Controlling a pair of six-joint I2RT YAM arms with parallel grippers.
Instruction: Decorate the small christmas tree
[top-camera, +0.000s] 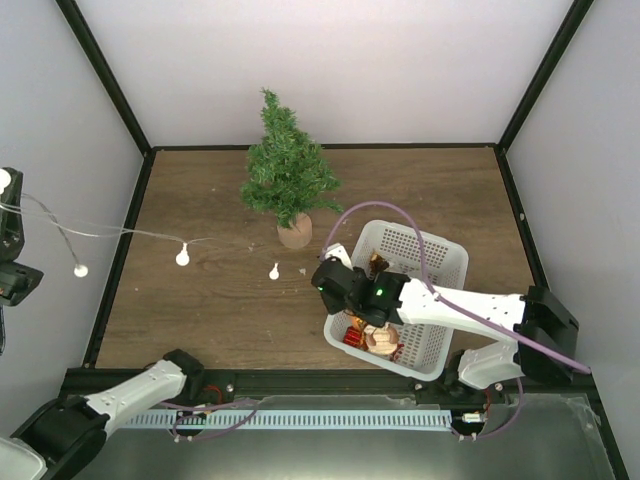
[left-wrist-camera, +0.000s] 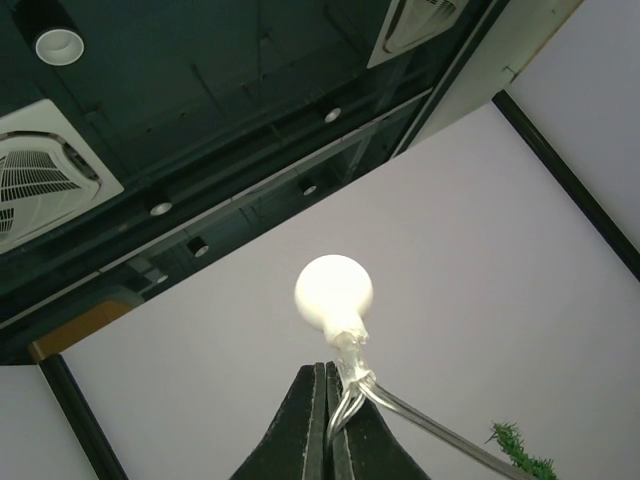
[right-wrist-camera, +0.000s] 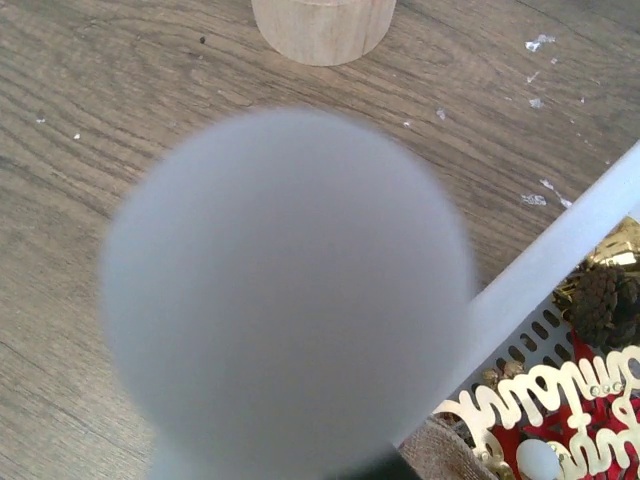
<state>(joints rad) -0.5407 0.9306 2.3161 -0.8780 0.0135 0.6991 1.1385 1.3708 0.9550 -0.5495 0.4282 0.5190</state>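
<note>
Nearest, on the right, a white perforated basket (top-camera: 445, 262) sits on the wooden table (top-camera: 200, 310), holding a pine cone (right-wrist-camera: 600, 300) and red and gold ornaments (right-wrist-camera: 545, 415). Just over its left rim hangs the right end effector (top-camera: 335, 265); its jaws are pressed together, apparently pinching a white globe (right-wrist-camera: 285, 290), which sits so close to the wrist camera that it blurs and hides the fingers.

To the left, a light string (top-camera: 182, 257) trails across the table; its wire climbs to the far-left edge, where the left end effector (left-wrist-camera: 327, 372) is raised high, jaws pressed tight on the wire just under a glowing bulb (left-wrist-camera: 334, 290).

Farthest back, at the middle of the table, stands the small christmas tree (top-camera: 288, 175); it is upright on its round tan base (right-wrist-camera: 322, 25), so its long axis runs straight up.

From the right end effector the tree lies farther away and slightly left, its base near; from the left end effector it lies well apart to the right; the right arm is clearly the nearer, so the globe probably needs lifting away from the robot and up toward the branches.
</note>
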